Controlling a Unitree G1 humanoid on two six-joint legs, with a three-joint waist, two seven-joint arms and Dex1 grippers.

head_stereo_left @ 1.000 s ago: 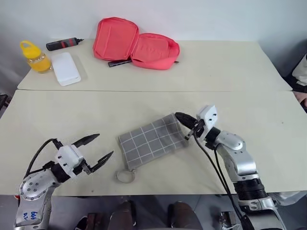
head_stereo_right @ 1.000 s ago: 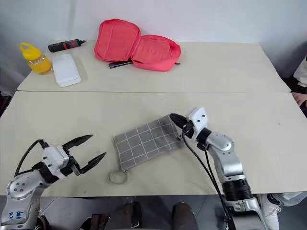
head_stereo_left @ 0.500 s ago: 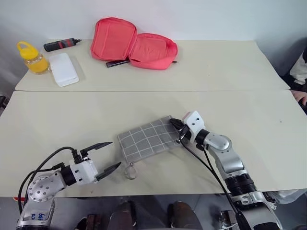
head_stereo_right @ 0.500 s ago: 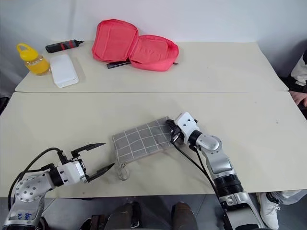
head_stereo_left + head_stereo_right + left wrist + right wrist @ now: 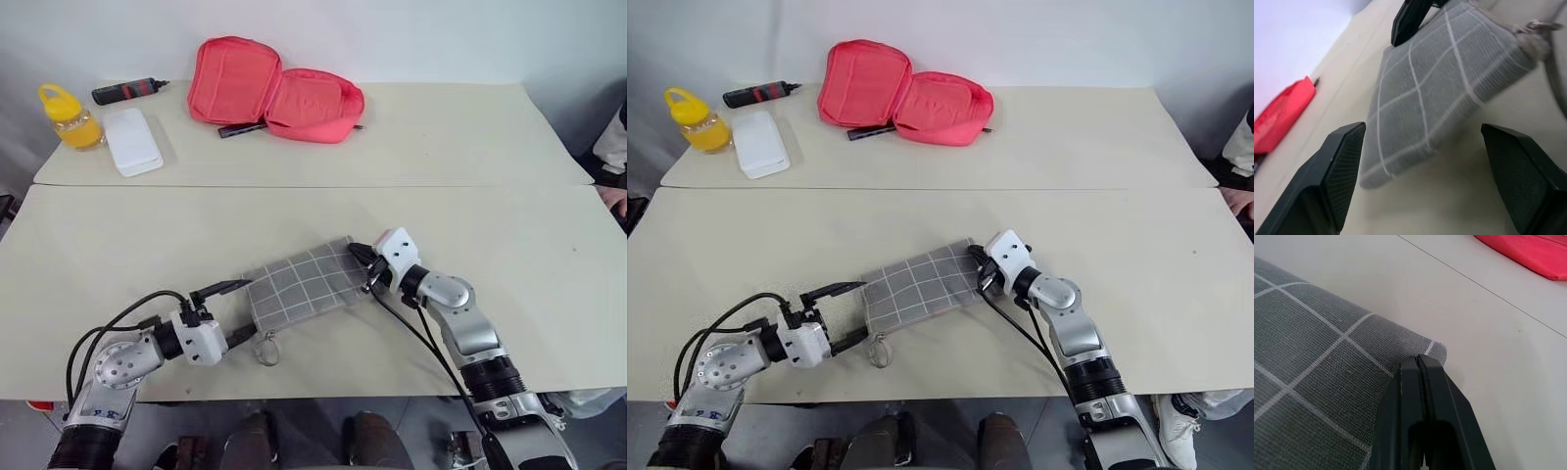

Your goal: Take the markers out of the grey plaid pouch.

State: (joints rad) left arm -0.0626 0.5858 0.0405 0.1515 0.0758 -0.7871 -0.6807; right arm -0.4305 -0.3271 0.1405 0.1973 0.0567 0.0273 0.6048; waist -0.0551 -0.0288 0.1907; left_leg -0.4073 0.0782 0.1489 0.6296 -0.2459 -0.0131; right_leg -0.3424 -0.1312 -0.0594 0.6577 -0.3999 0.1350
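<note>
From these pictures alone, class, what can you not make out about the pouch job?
- Any markers inside the pouch: none visible; the grey plaid pouch covers whatever it holds.
- Whether the shut right claw pinches fabric or merely presses: its own fingers block the right wrist view.
- The pouch's opening: no view shows it.

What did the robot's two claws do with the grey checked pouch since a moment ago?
The left claw, open, slid across the table toward the ring end of the flat grey plaid fabric pouch and now straddles that end. The right claw, shut, came down onto the pouch's far corner, and the pouch shifted a little. The coral-red zip case, yellow bottle and white box stayed put.
</note>
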